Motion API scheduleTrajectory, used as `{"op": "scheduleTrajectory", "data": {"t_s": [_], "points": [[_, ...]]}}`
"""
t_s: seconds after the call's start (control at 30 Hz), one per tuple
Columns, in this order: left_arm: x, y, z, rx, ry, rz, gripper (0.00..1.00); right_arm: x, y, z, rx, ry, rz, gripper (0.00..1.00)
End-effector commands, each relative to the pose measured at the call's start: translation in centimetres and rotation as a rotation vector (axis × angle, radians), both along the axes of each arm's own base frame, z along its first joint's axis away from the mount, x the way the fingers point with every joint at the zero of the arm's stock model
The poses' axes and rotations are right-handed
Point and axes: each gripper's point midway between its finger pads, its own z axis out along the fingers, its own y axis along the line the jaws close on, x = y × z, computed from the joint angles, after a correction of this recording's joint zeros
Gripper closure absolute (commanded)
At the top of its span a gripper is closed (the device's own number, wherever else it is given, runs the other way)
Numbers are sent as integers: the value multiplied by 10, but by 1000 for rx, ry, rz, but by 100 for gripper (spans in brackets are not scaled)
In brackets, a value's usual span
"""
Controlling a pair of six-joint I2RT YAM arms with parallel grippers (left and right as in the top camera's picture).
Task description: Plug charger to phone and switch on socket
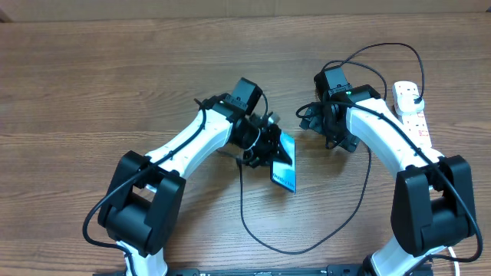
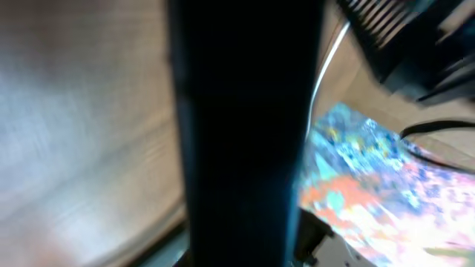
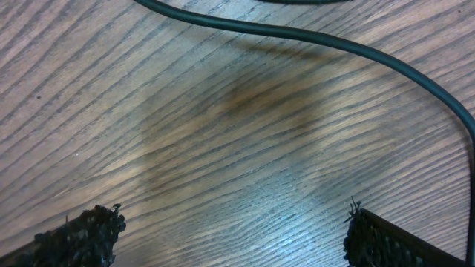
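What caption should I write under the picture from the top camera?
The left gripper, jaws shut, holds the phone; the right gripper, jaws open, hovers near the charger.

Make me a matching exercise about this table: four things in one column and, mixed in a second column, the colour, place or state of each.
Column one:
1 phone
2 power strip
3 right gripper
4 charger cable

Column two:
a white, on the right of the table
b open above bare wood
c black, looping across the wood
d blue screen, in the middle

Pairs: 1-d, 2-a, 3-b, 4-c
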Motion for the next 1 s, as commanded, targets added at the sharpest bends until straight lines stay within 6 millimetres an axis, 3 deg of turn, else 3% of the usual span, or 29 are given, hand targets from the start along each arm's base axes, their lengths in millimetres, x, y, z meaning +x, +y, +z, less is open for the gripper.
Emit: {"op": "scheduleTrajectory", "data": {"t_s": [0.0,0.3,0.6,0.77,0.97], "points": [[26,8,17,-44,-170,-4,96,3,0,11,11,-36,-6,0],[67,42,20,-81,-372,-6,96,3,0,11,11,-36,-6,0],[71,51,19,-83,-433,-38,96,3,0,11,11,-36,-6,0],[86,67,-2,67,-496,-24,96,3,0,11,11,-36,-6,0],[78,62,6,-54,-430,-25,96,3,0,11,11,-36,-6,0]]}}
